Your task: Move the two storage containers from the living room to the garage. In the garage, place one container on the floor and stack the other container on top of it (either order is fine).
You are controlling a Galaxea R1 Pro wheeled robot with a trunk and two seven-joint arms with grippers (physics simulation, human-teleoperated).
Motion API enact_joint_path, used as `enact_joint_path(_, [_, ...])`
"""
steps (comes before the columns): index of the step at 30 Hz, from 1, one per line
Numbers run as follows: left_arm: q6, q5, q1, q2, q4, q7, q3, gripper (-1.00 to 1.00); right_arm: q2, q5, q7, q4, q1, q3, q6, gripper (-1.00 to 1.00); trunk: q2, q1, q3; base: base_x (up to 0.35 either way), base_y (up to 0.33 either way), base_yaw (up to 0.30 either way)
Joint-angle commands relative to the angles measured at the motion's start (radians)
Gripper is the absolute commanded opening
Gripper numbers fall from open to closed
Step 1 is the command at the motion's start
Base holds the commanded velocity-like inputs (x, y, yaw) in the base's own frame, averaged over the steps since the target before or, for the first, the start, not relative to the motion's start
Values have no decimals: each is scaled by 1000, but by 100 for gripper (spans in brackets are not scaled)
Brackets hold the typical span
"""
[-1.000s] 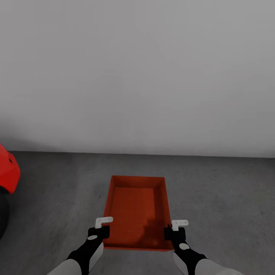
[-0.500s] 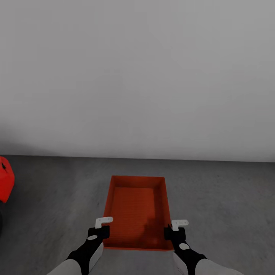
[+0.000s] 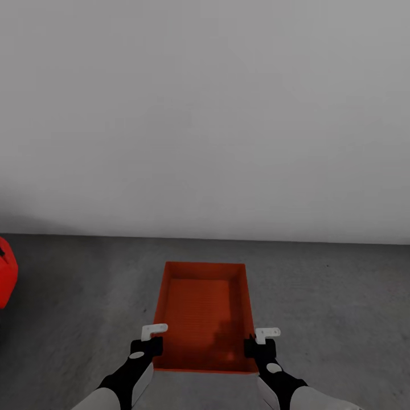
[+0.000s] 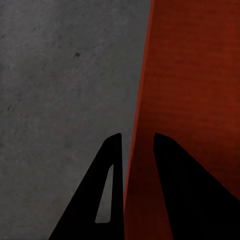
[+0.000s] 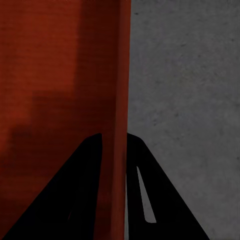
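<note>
A grey garage floor (image 3: pixel 341 296) is meeting a plain white wall (image 3: pixel 205 114). The left gripper (image 3: pixel 149 339) and right gripper (image 3: pixel 261 340) are each clenching a side wall of an orange-red storage container (image 3: pixel 196 307) between their jaws.

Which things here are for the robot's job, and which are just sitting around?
For the job:
bin, held by both sides
left gripper
right gripper
floor, where it goes

Just around:
red car
wall

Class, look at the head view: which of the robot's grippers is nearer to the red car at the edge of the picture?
Left. The left gripper grips the container wall on the side of the car; the right gripper grips the opposite wall.
</note>
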Motion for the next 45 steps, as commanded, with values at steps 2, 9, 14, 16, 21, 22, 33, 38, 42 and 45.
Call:
enact_joint_path(2, [-2, -2, -1, -1, -3, 5, 6, -100, 3, -5, 0, 2, 0, 4, 2, -100, -1, 0, -1, 0, 0, 0])
enact_joint_path(9, [-2, -1, -1, -4, -3, 5, 5, -100, 2, -6, 0, 2, 0, 6, 2, -100, -1, 0, -1, 0, 0, 0])
enact_joint_path(14, [-2, 0, -1, -4, -4, 5, 4, -100, 2, 0, 0, 2, 0, 0, 2, -100, -8, 4, -4, 0, 0, 0])
enact_joint_path(16, [-2, 1, -1, -4, -4, 5, 4, -100, 2, 2, 0, 2, 0, -2, 2, -100, -22, 12, -10, 0, 0, 0])
enact_joint_path(21, [-2, 2, -1, -4, -4, 5, 2, -100, 2, 5, 0, 2, 0, -5, 2, -100, -50, 27, -23, 0, 0, 0])
enact_joint_path(22, [-2, 2, -1, -4, -4, 5, 2, -100, 2, 5, 0, 2, 0, -5, 2, -100, -50, 27, -23, 0, 0, 0])
enact_joint_path(33, [-2, -18, -1, -5, -4, 3, 22, -100, 2, 24, 0, 2, 0, -59, 2, -100, -50, 27, -23, 0, 0, 0])
enact_joint_path(38, [-2, -18, -1, -10, -3, 1, 22, -100, 2, 24, 0, 2, 0, -59, 2, -100, -57, 31, -26, 0, 0, 0])
enact_joint_path(42, [-2, -18, -1, -10, -2, 2, 21, -100, 2, 24, 0, 2, 0, -59, 2, -100, -85, 46, -38, 0, 0, 0])
enact_joint_path(45, [-2, -19, -1, -10, -2, 3, 21, -100, 2, 24, 0, 2, 0, -59, 2, -100, -106, 58, -48, 0, 0, 0])
